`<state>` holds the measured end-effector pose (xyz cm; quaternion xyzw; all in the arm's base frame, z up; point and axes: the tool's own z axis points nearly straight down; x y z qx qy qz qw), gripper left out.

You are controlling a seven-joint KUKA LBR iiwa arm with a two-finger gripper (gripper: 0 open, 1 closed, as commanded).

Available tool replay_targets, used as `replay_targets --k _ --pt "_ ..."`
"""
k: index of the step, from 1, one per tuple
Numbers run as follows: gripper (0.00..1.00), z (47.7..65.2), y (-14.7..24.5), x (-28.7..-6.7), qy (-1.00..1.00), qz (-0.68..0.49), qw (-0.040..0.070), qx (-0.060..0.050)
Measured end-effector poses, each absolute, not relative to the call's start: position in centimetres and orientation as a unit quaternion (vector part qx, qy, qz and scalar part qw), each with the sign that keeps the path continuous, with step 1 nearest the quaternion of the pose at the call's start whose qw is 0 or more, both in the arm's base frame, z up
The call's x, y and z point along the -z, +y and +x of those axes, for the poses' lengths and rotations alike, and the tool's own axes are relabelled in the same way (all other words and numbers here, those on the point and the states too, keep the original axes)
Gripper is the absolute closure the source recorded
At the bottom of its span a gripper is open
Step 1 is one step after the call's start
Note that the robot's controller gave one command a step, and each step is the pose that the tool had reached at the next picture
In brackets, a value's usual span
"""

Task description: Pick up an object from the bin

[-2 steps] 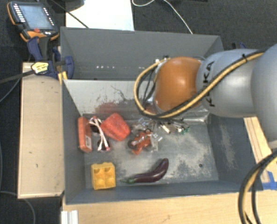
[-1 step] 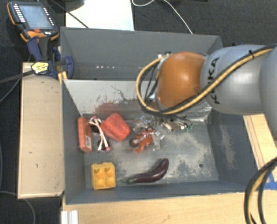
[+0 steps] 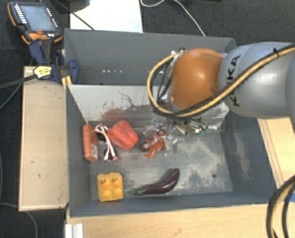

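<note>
My gripper hangs low in the middle of the bin, near the back wall, mostly hidden under the arm's wrist. Just to its left and below lies a small red-orange thing in clear crinkled wrap, close to the gripper; I cannot tell whether they touch. Further left sits a red crumpled lump. A dark purple toy eggplant lies near the front wall, below the gripper.
Along the left wall lie an orange-red flat bar and white-framed sunglasses. A yellow building block sits in the front left corner. The arm reaches in from the right and covers the bin's back right part.
</note>
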<state>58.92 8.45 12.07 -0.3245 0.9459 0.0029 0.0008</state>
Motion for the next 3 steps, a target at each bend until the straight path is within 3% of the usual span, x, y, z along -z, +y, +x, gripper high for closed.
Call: replay_targets --k 1,3 --pt "1.0 59.2 8.5 -13.7 0.946 -0.324 0.005 -0.002" --pt "1.0 59.1 8.5 -14.8 0.946 -0.324 0.004 -0.002"
